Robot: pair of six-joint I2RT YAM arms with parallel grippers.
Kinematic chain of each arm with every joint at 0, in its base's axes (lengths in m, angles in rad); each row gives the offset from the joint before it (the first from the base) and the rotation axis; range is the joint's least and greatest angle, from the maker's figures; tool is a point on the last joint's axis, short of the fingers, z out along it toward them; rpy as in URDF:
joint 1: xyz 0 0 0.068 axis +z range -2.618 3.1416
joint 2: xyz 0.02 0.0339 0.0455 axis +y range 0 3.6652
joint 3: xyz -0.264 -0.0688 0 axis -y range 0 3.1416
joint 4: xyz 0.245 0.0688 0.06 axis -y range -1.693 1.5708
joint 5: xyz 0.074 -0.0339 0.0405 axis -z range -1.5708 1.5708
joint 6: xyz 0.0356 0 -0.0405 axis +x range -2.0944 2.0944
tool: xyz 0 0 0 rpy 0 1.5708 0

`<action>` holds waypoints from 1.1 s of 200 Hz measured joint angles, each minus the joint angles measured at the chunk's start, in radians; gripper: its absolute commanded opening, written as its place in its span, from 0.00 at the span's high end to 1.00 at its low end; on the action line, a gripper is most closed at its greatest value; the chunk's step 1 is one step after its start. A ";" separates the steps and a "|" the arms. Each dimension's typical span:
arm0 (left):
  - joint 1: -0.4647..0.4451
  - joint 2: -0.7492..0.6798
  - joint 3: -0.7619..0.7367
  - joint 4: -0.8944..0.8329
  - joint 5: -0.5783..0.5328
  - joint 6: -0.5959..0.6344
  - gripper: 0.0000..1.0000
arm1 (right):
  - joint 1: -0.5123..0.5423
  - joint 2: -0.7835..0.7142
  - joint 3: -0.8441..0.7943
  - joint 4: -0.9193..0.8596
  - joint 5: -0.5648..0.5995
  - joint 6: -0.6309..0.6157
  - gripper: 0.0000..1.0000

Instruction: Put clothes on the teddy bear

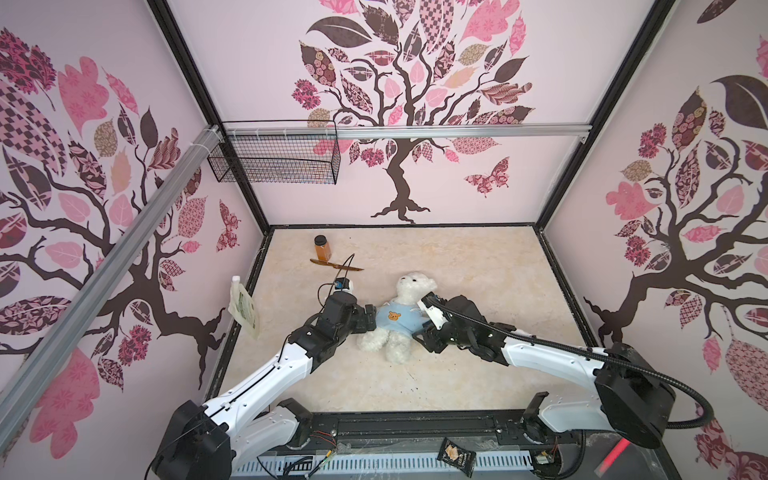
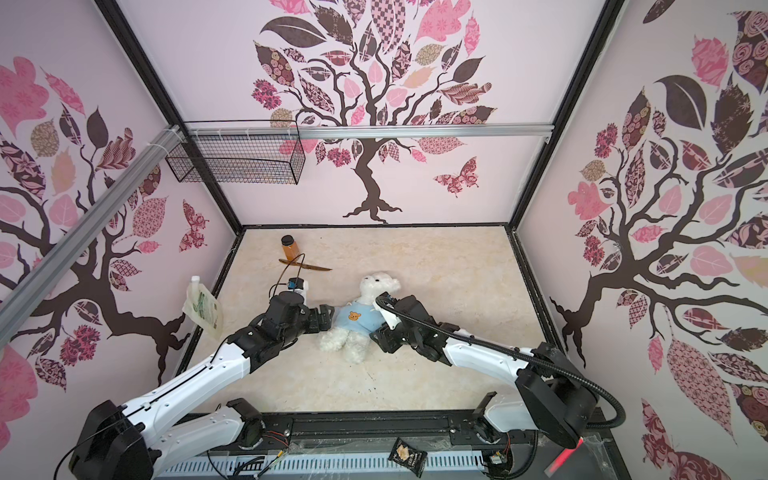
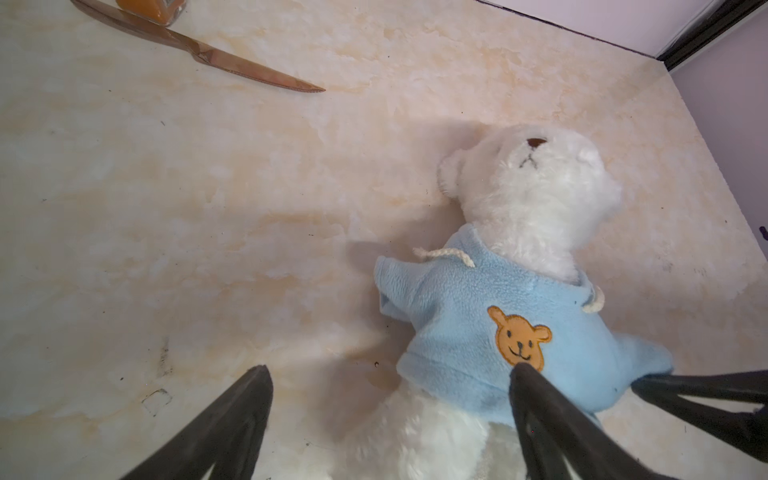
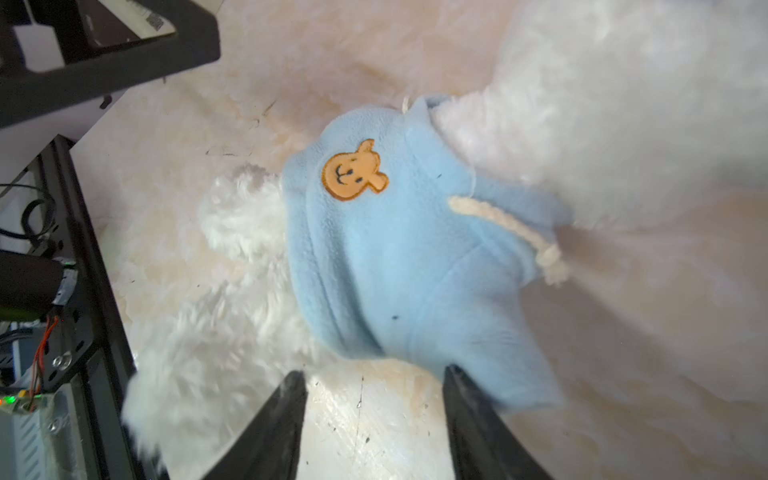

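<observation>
Two open grippers, empty: left gripper at 9 o'clock of teddy bear, right gripper at 3. Lies face-up at centre of table, head toward 1 o'clock, shirt on torso. Looks like final tidy-up; next: tug shirt down.

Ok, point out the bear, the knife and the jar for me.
bear (image 1: 415, 286): in a top view, on its head.
knife (image 3: 249, 70): left wrist view, on the blade.
jar (image 1: 322, 249): in a top view, on its amber body.
</observation>
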 measured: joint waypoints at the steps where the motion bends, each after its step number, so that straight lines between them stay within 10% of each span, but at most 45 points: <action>1: 0.000 -0.001 0.000 0.000 0.000 0.000 0.07 | 0.001 0.000 0.001 0.000 0.005 -0.003 0.38; 76: 0.081 0.049 -0.023 -0.003 0.008 -0.066 0.11 | 0.076 0.047 0.138 0.006 0.210 -0.174 0.34; 147: 0.177 0.299 0.040 0.077 0.256 -0.126 0.17 | 0.075 0.046 0.126 0.010 0.221 -0.141 0.29; 220: 0.014 0.023 -0.132 0.153 0.394 -0.251 0.16 | 0.075 0.047 0.111 0.039 0.234 -0.210 0.29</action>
